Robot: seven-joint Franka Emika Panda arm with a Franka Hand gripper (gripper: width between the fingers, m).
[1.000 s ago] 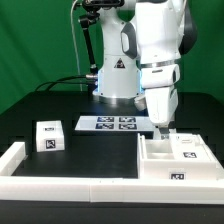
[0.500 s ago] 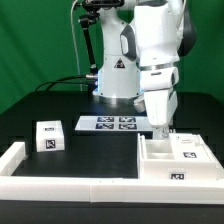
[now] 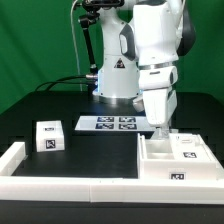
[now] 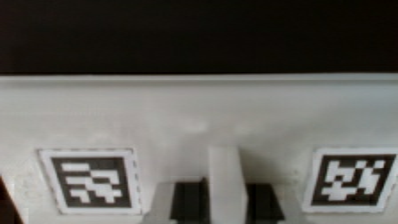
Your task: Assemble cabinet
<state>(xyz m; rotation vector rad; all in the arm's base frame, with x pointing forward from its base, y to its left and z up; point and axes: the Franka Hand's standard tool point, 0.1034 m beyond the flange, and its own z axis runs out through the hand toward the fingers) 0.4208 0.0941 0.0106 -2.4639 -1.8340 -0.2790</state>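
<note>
The cabinet (image 3: 176,160) is a large white box-shaped body with tags, lying at the exterior view's right. My gripper (image 3: 161,131) points straight down at its far edge. In the wrist view the gripper (image 4: 228,196) has its two dark fingers (image 4: 191,202) on either side of a thin upright white wall of the cabinet (image 4: 196,120), pressed against it. Two square tags (image 4: 87,181) flank the fingers. A small white block with a tag (image 3: 47,136) stands apart at the exterior view's left.
The marker board (image 3: 107,123) lies flat in front of the robot's base. A long low white border rail (image 3: 70,186) runs along the front and up the left side (image 3: 12,156). The table top is black.
</note>
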